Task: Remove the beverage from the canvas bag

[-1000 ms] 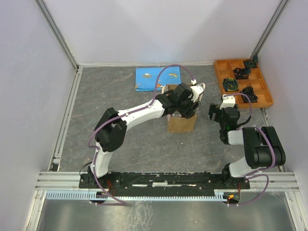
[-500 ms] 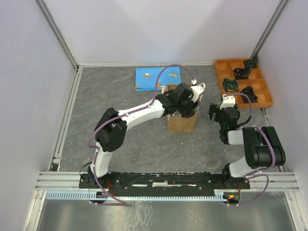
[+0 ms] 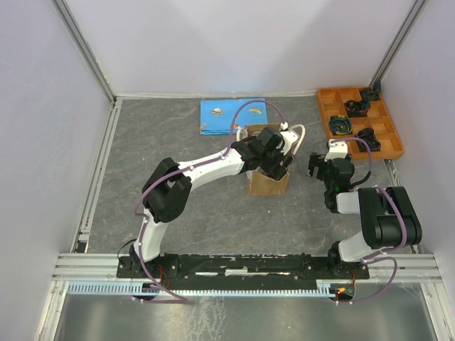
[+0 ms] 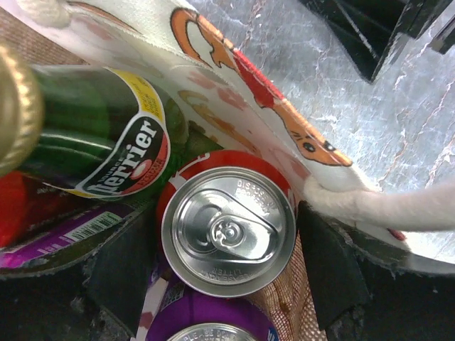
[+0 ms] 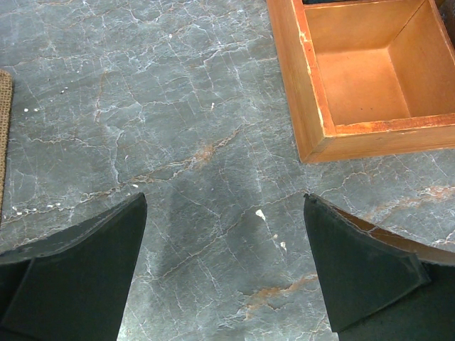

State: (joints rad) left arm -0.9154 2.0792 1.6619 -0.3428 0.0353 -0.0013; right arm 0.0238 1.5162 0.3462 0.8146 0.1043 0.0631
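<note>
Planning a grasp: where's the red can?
Left wrist view: the red can sits in the canvas bag, straddled by the left gripper, beside the Perrier bottle.

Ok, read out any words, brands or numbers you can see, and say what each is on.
"Perrier": label of the green glass bottle.
Embossed lettering on the silver can lid: too blurred to read.
Barcode on the purple package: digits too small.

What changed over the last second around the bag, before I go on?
The left gripper dipped lower into the canvas bag, and a cream handle now shows more fully at its right. Its open fingers flank the red can; nothing is lifted yet. The bag, right gripper, orange tray and blue mat stayed put.
</note>
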